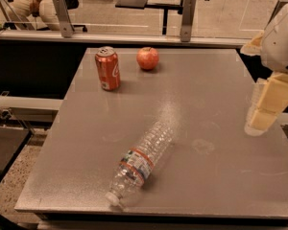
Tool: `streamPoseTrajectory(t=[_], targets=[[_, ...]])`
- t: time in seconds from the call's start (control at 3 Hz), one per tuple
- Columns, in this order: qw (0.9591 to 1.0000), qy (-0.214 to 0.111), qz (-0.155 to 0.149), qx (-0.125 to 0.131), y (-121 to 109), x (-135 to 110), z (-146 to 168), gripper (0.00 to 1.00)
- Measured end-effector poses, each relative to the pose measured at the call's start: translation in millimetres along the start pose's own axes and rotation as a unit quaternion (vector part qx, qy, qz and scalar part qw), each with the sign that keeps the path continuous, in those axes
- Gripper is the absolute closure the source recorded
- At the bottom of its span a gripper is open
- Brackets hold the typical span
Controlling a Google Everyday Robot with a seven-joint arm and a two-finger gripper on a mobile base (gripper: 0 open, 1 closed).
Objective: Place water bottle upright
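The water bottle (pixel 141 164) is clear ribbed plastic with a red-edged label band. It lies on its side on the grey table (pixel 216 176), near the front edge, with its white cap (pixel 111 199) pointing to the front left. My gripper (pixel 268 105), cream-coloured, hangs over the table's right edge. It is well to the right of the bottle, apart from it and empty.
An orange-red soda can (pixel 107 69) stands upright at the back left of the table. A red apple (pixel 148 58) sits to its right. A railing with metal posts (pixel 186 19) runs behind the table, and a seated person (pixel 33 6) is beyond it.
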State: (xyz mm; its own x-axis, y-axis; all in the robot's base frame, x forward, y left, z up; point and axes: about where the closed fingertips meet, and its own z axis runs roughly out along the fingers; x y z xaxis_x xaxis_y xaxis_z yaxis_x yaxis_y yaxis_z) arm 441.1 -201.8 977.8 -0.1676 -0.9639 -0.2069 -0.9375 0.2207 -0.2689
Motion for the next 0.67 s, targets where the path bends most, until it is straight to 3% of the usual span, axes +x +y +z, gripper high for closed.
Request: streamPoseTrajectory(t=[0.33, 0.67], targets=[[0.9986, -0.024, -0.048, 0.003, -0.1, -34.2, 7.6, 0.00], [0.9902, -0.063, -0.124, -0.008, 7.4, -83.3, 25.4, 0.00]])
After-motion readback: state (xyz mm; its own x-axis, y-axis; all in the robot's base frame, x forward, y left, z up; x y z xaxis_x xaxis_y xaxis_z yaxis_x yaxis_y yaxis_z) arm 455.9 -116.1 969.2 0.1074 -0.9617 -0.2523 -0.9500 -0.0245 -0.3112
